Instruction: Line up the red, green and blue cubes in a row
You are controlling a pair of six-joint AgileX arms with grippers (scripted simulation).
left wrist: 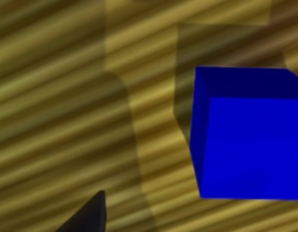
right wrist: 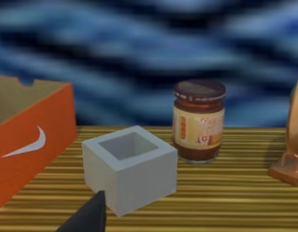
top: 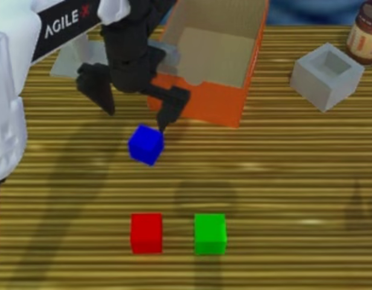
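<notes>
Left gripper (top: 135, 104), fingers spread wide and empty, hovers by the blue cube (top: 145, 144), seemingly rigid and light, best pinched across opposite flat faces.

Far side of my wooden table (top: 282, 181): 1 open orange box (top: 225, 103), 1 hollow grey box (top: 326, 75) well to its right, and a brown-lidded jar (top: 366, 33) just beyond that grey box.
</notes>
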